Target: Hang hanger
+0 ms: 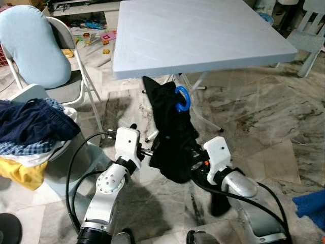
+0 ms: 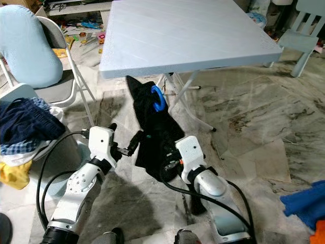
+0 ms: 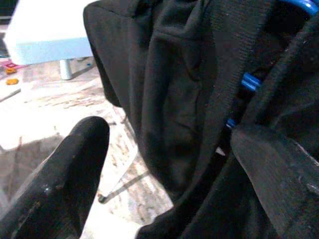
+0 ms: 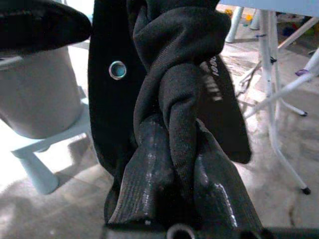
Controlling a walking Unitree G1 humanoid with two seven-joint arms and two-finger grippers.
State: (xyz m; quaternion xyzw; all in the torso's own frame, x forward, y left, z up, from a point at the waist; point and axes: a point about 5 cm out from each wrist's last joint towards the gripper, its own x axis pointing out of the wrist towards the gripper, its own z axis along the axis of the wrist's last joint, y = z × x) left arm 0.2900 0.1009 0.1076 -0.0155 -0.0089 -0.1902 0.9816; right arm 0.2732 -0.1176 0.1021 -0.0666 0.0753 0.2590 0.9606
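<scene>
Here the right end effector (image 2: 170, 165) is clamped on the garment-draped hanger (image 2: 157, 98); left end effector (image 2: 133, 142) gapes beside it.

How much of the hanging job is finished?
Done so far: the black garment is already on the blue hanger, whose hook pokes out on top. In hand now: the right claw is shut on bunched black cloth, while the left claw is open beside the garment. Left to do: hook the hanger onto something. It hangs in front of the light blue table, not yet on anything.
</scene>
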